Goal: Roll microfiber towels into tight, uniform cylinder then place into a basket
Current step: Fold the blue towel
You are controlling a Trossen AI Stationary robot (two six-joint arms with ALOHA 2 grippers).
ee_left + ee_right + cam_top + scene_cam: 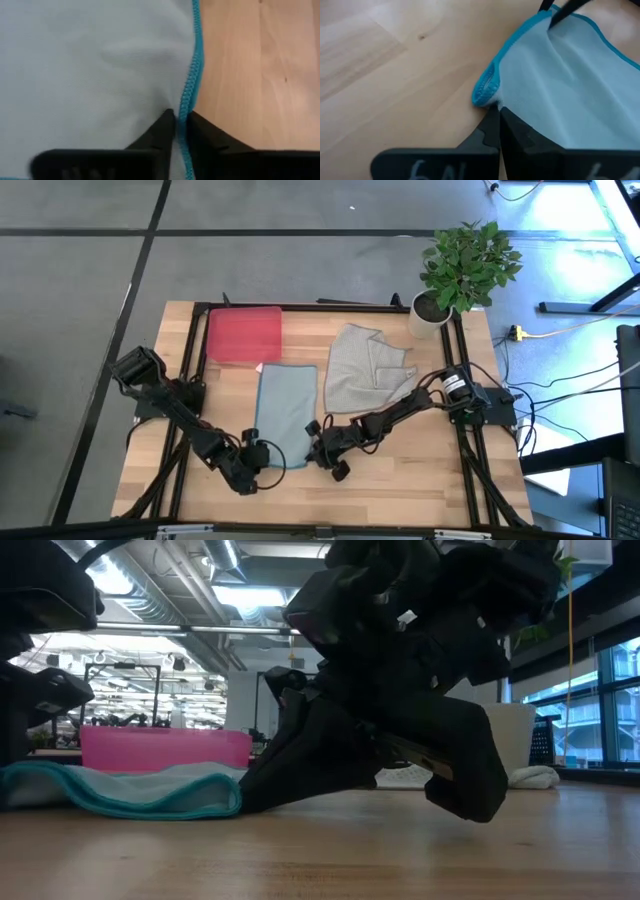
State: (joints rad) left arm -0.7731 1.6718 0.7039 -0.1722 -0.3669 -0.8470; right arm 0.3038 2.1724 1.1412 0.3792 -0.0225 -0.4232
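Observation:
A pale blue-teal microfiber towel (286,412) lies spread flat on the wooden table, in front of the red basket (244,333). My left gripper (264,456) is shut at the towel's near left corner and my right gripper (313,448) is shut at its near right corner. A light grey towel (366,368) lies loosely rumpled on the table to the right of the blue one. In the low view the blue towel's near edge (150,798) is slightly humped off the table. My left gripper pinches the blue towel's stitched hem (186,102) between its two fingers, at the near left corner. The fingers slant down onto it, and the cloth around them lies on the table with a small pucker. My right gripper pinches the towel's near right corner (487,92) between its two fingers, slanting down from the table's right. The hem curls up just ahead of the fingertips; the rest of the cloth lies slack on the table.
A white pot with a green plant (455,275) stands at the table's far right corner. A black frame rail (300,306) runs along the far edge. Bare wood (400,480) shows near the front edge, right of the grippers.

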